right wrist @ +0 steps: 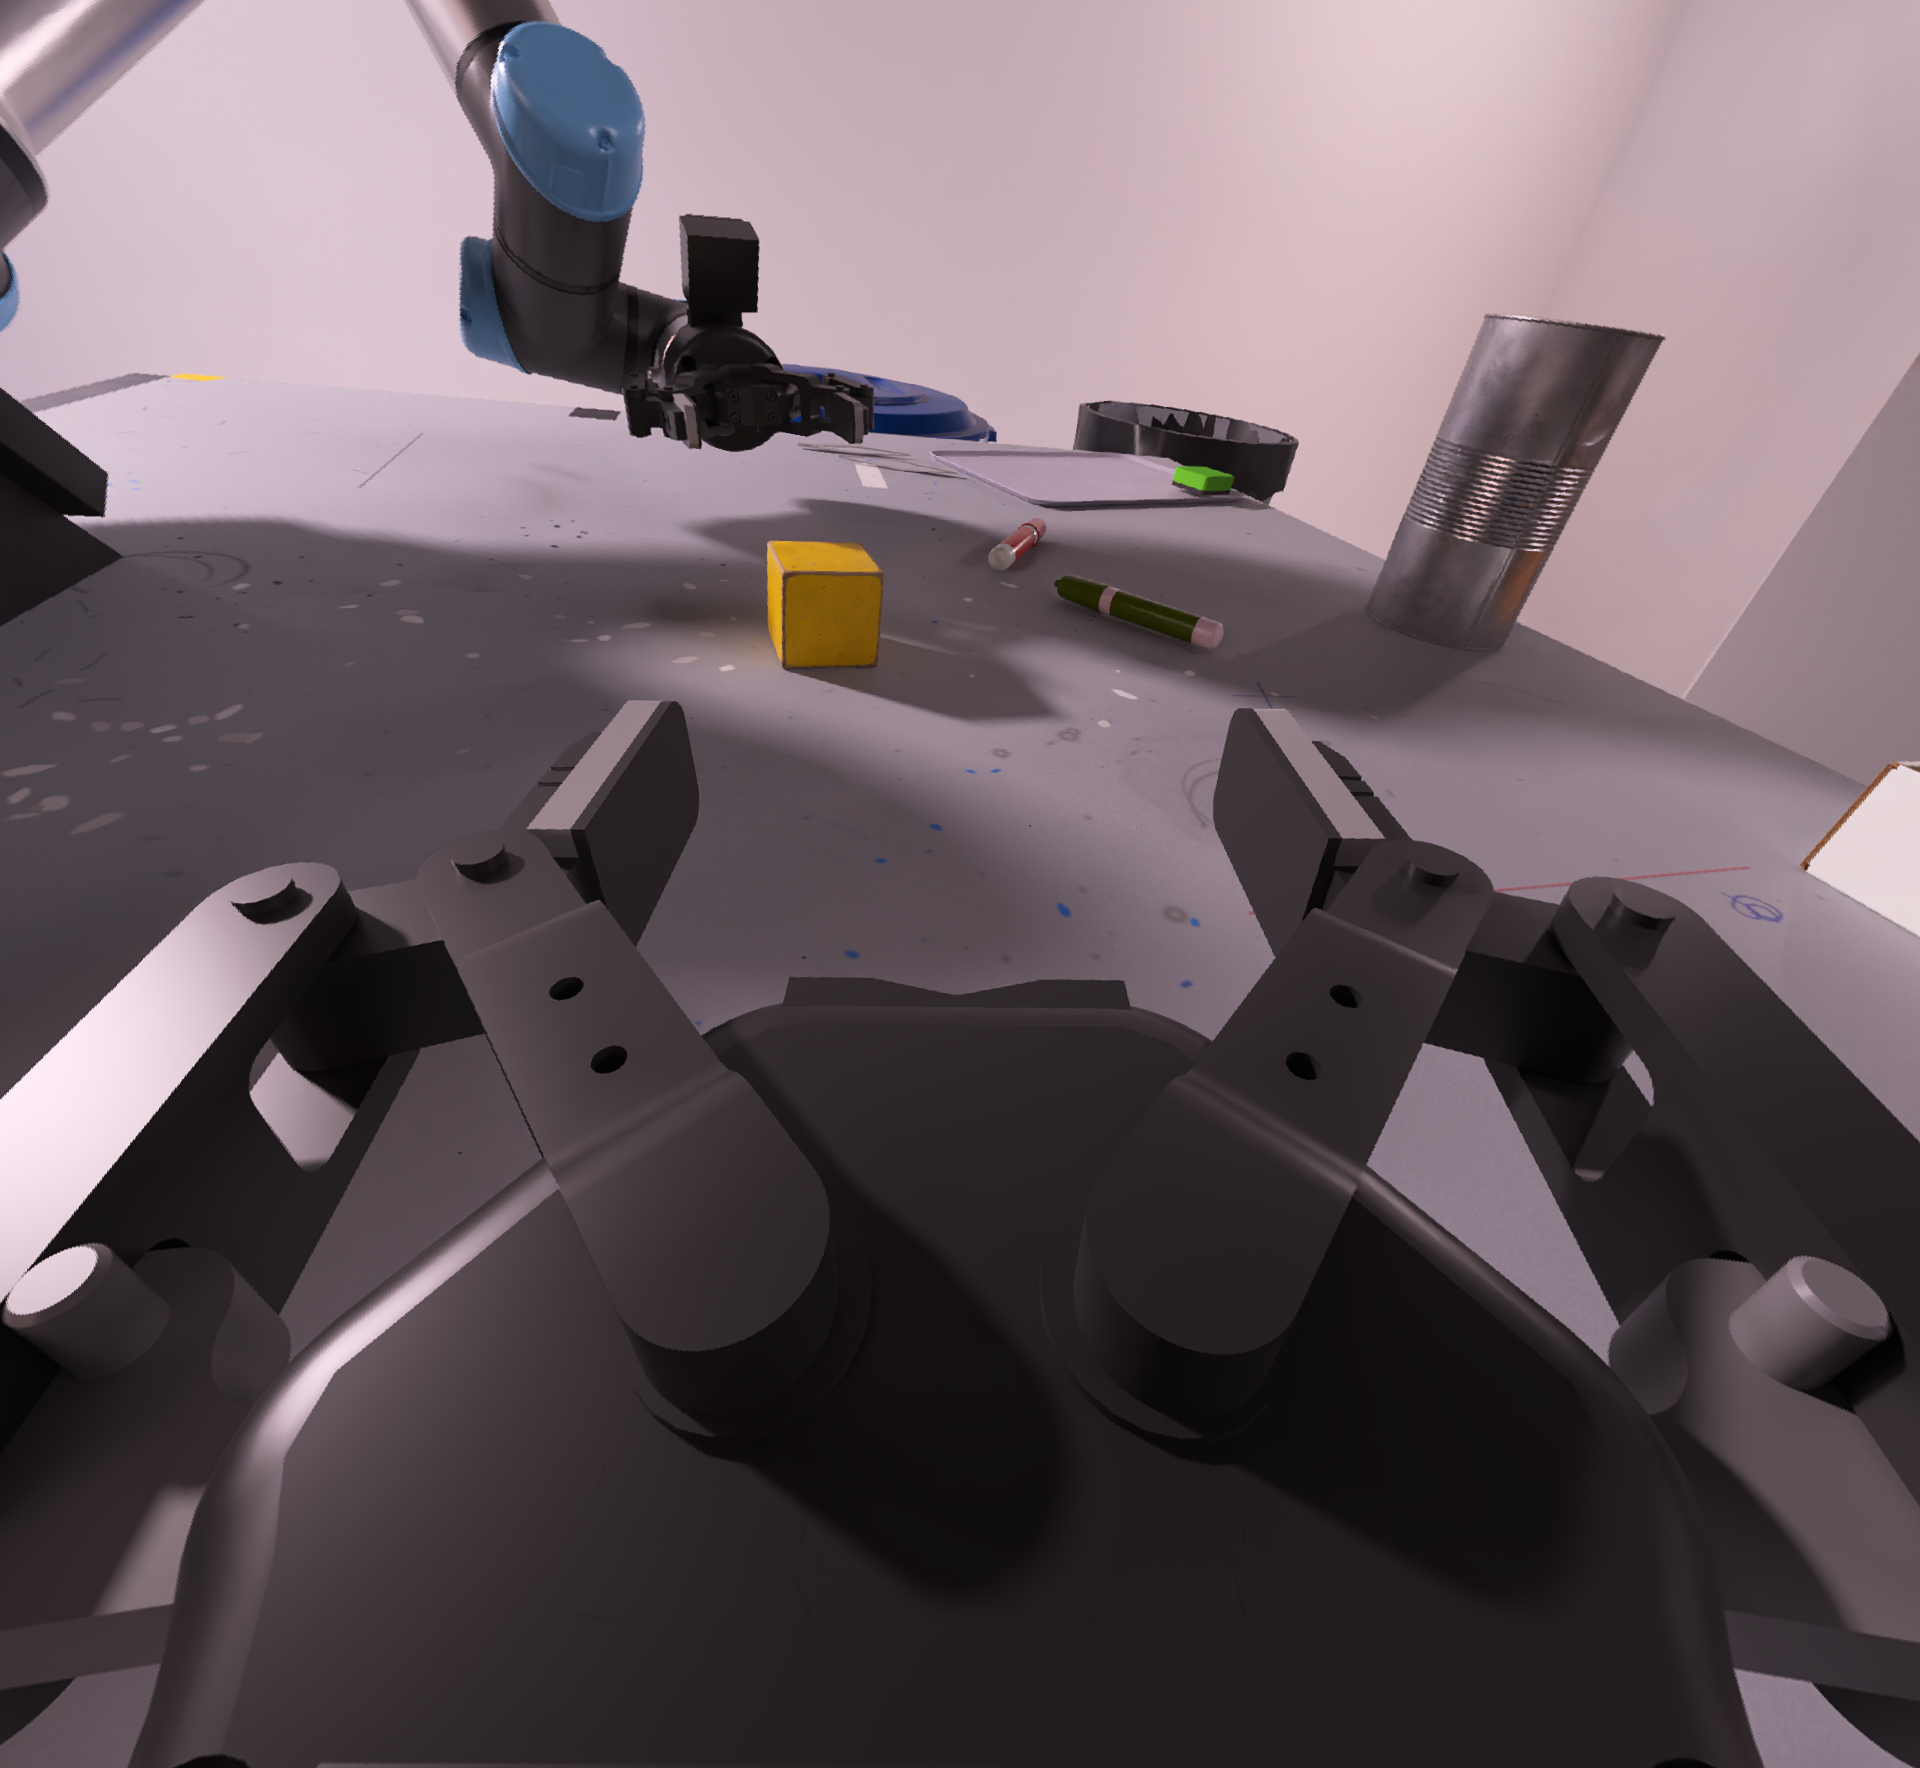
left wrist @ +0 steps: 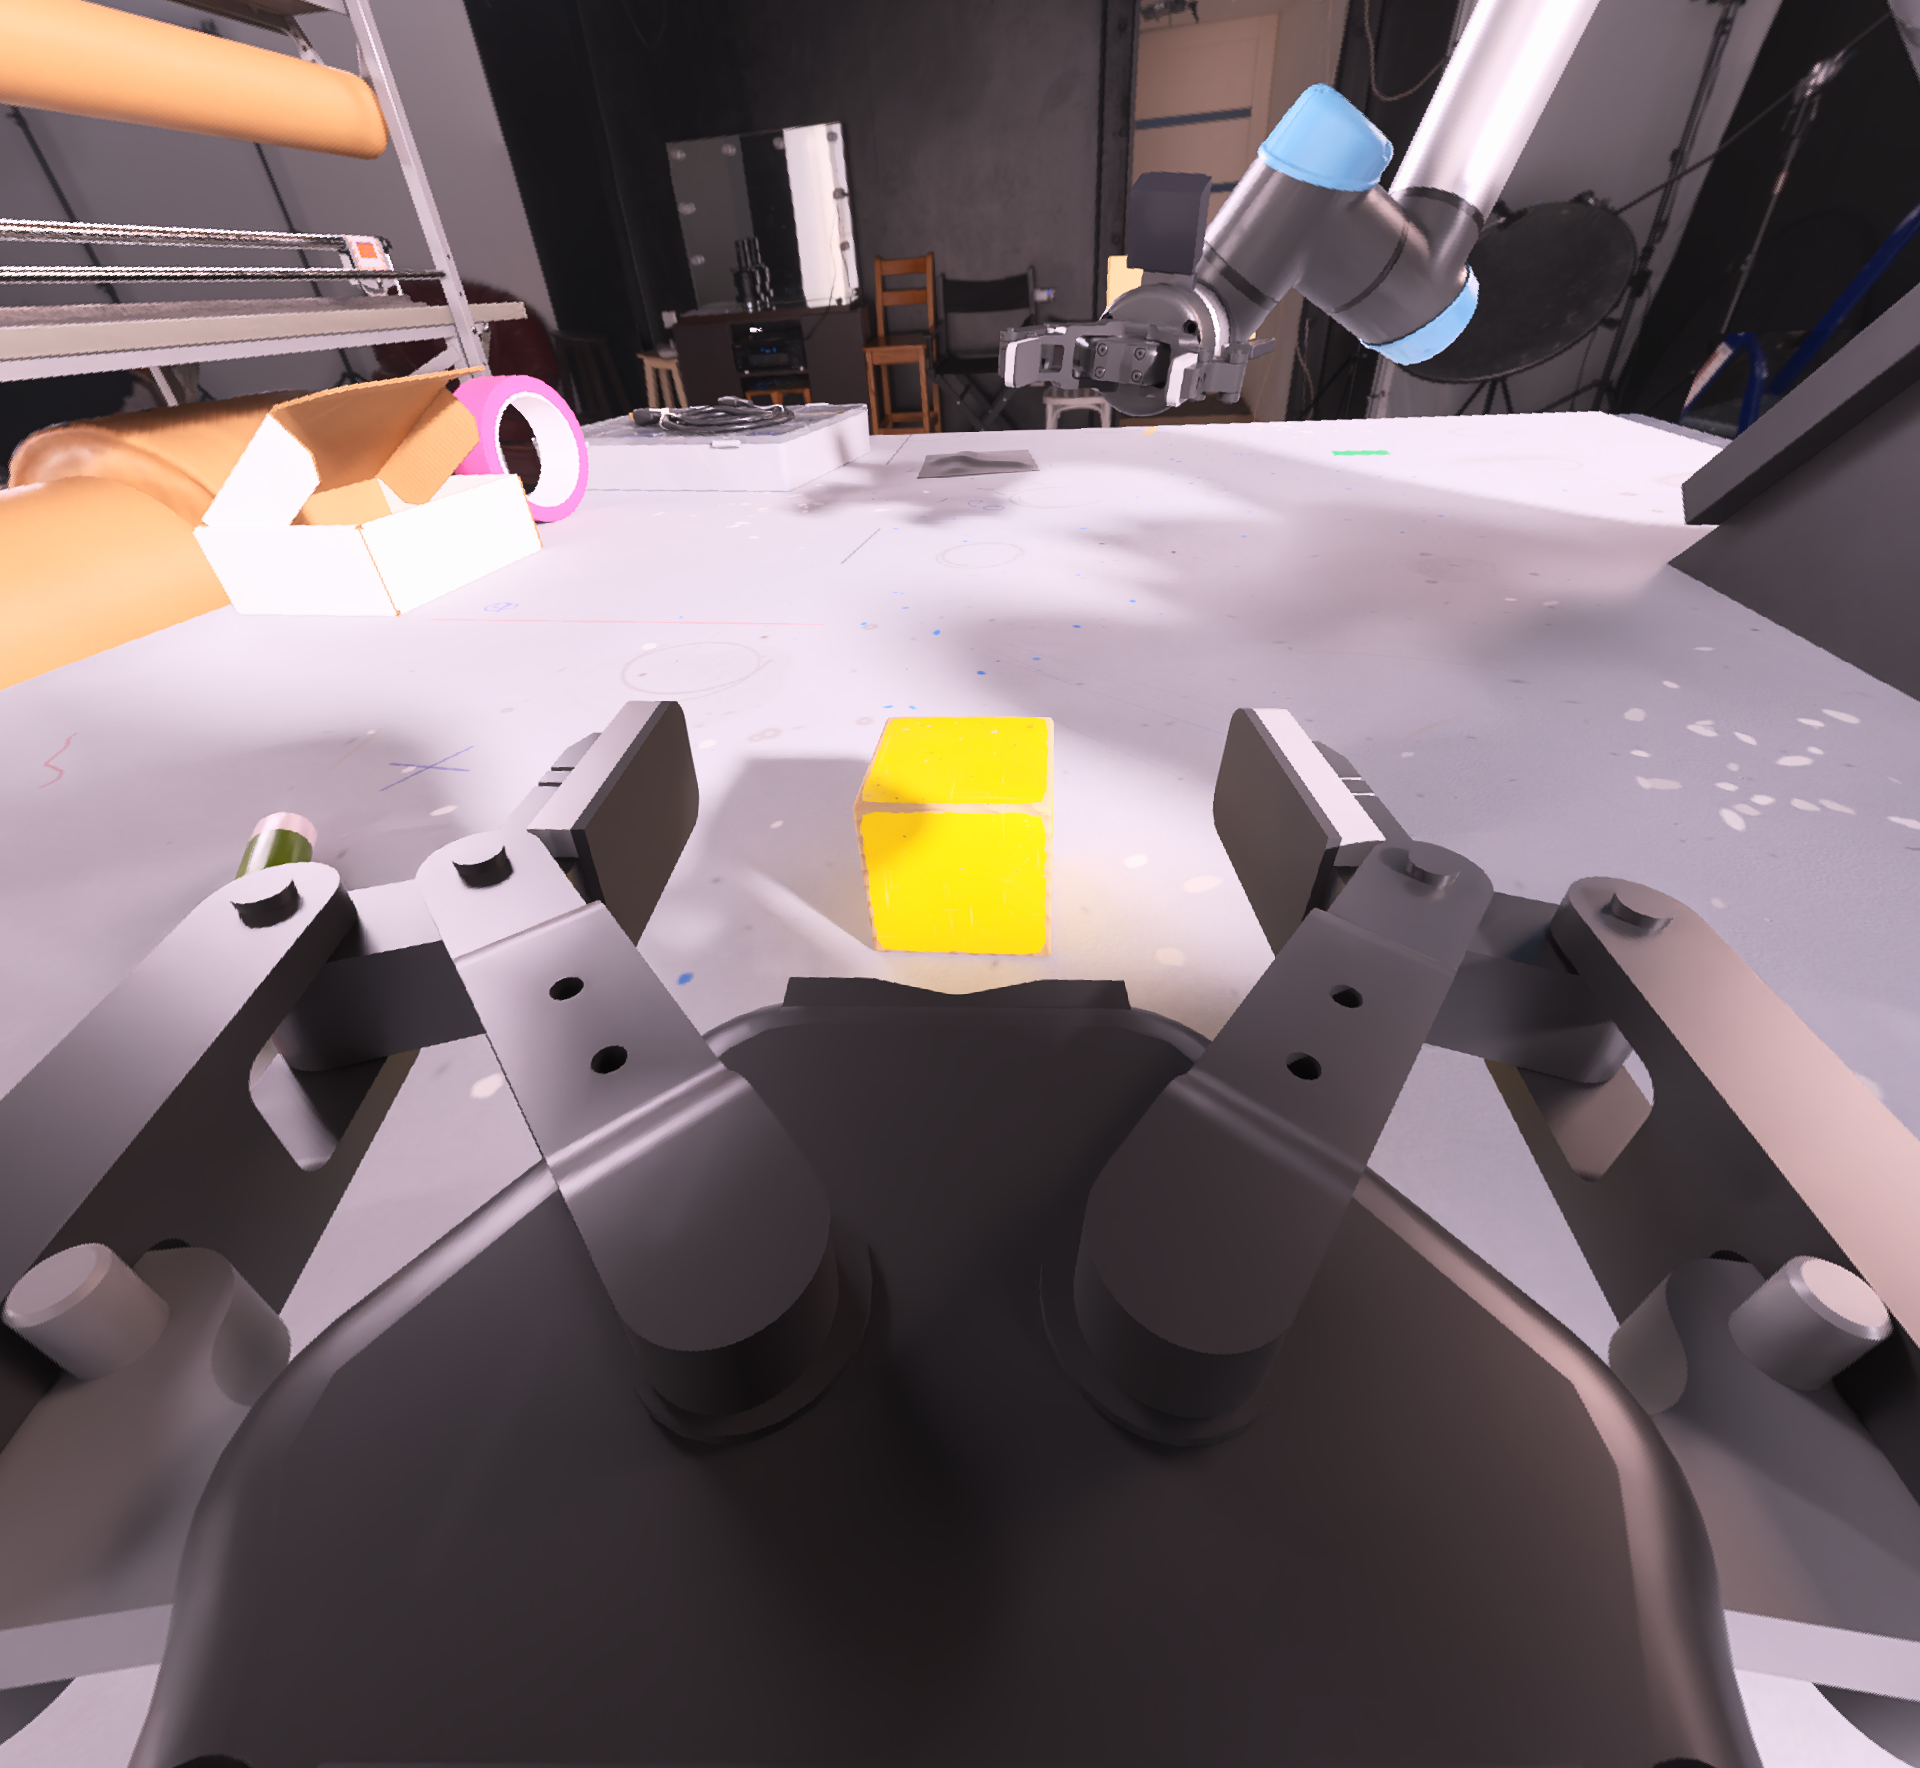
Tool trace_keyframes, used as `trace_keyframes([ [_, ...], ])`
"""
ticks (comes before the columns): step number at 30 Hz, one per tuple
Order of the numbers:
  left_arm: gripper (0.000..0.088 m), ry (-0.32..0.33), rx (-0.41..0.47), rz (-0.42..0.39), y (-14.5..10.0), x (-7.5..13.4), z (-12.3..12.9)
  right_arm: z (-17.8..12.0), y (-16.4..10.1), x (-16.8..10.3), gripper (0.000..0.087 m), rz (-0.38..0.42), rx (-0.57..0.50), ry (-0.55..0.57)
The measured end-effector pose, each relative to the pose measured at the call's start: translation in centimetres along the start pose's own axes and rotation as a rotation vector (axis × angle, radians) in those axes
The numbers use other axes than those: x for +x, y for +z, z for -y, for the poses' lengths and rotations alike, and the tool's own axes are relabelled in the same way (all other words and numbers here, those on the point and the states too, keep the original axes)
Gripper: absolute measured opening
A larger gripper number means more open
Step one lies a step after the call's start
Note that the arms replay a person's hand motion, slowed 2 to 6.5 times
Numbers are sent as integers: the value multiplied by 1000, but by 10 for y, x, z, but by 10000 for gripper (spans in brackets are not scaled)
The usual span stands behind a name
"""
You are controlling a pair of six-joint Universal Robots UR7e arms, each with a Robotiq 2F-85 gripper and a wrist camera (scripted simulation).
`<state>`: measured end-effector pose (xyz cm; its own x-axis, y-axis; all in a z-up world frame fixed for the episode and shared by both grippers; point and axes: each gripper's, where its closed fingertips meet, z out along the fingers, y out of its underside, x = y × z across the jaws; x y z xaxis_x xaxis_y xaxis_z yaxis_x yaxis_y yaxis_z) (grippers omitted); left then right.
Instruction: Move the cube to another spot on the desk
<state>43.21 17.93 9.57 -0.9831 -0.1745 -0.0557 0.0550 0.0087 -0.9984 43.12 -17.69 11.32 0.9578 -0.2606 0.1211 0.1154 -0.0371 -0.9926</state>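
Observation:
A yellow cube (left wrist: 954, 835) stands on the white desk (left wrist: 1247, 638). My left gripper (left wrist: 956, 783) is open, its two fingers set wide on either side of the cube without touching it. In the right wrist view the cube (right wrist: 824, 603) sits farther off, mid-desk, with the left gripper (right wrist: 748, 414) hovering behind it. My right gripper (right wrist: 956, 783) is open and empty, well short of the cube. The right gripper also shows in the left wrist view (left wrist: 1117, 357), held above the far side of the desk.
An open cardboard box (left wrist: 353, 513) and a pink tape roll (left wrist: 535, 445) sit at the far left. A green marker (right wrist: 1138, 612), a red marker (right wrist: 1018, 542), a metal can (right wrist: 1507, 482), a flat tray (right wrist: 1081, 477) and a black ring (right wrist: 1184, 435) lie beyond the cube.

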Motion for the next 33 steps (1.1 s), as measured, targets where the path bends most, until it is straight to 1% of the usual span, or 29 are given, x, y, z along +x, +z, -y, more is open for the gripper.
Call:
trace_keyframes([
  [7,854,2,-3,-3,0,1,0,1,0,-2,854,9,8,-4],
  [20,854,8,-4,-5,1,1,-1,-4,2,-2,854,21,-11,17],
  [33,854,6,2,-3,0,1,0,-10,5,-4,854,16,-48,-11],
])
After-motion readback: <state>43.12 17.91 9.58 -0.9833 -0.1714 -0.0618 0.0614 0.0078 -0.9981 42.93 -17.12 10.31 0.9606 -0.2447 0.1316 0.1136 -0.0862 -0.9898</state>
